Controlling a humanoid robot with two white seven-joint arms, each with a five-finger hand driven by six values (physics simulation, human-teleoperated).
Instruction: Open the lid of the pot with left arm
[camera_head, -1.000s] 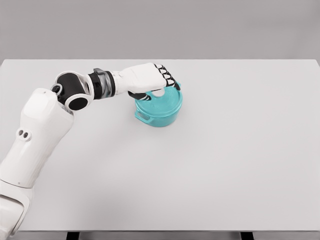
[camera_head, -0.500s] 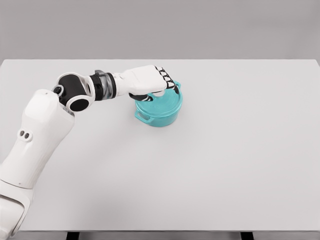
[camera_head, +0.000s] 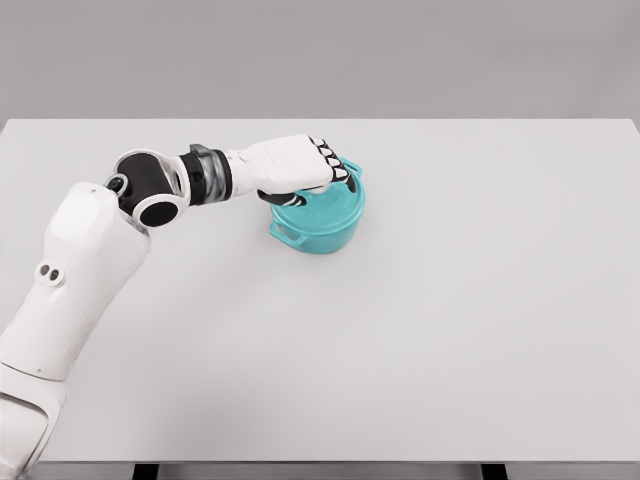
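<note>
left arm outstretched, left hand (camera_head: 300, 165) palm down, fingers curled

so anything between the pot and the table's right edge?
Nothing. In the head view the stretch from the teal pot to the right edge of the table is bare tabletop.

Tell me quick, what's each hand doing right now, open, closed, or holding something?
Left hand: fingers curled on top of the lid of the round teal pot; a firm grasp cannot be told.
Right hand: not in view.
</note>
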